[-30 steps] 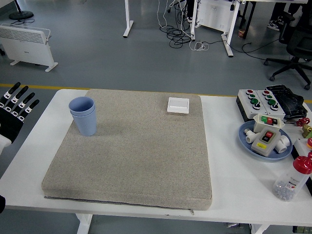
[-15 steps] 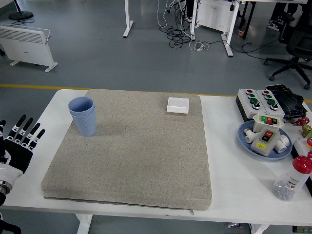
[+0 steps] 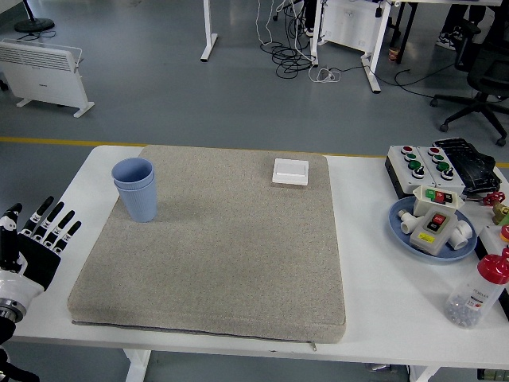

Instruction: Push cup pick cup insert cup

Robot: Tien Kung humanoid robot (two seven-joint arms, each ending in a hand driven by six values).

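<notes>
Standing upright on the far left part of a grey-beige mat (image 3: 215, 247), the blue cup (image 3: 136, 189) is seen as two nested cups, one seated inside the other, with a double rim line visible near the top. The cup is plain, matte light blue and tapered towards its base; no print is seen on it.

No legible writing can be made out anywhere. A label is present on the clear bottle (image 3: 477, 294) with a red cap at the near right of the white surface (image 3: 374, 286), but its print is too small to be read. Small dark pieces are held in the lower part of the bottle.

A blue plate (image 3: 402, 227) at the right carries a grey control box (image 3: 434, 228) with a red button and a yellow label, together with some white cylindrical parts. Beyond it, a second box (image 3: 415, 167) with red and green push buttons is set on the surface, beside a black device (image 3: 469, 163).

A small white square switch plate (image 3: 290, 172) lies flat on the far edge of the mat, well apart from the cup.

The left hand (image 3: 36, 247) is located at the near left edge of the surface, beside the mat and well apart from the cup. Its fingers (image 3: 56, 223) are extended and spread, and nothing is held.
</notes>
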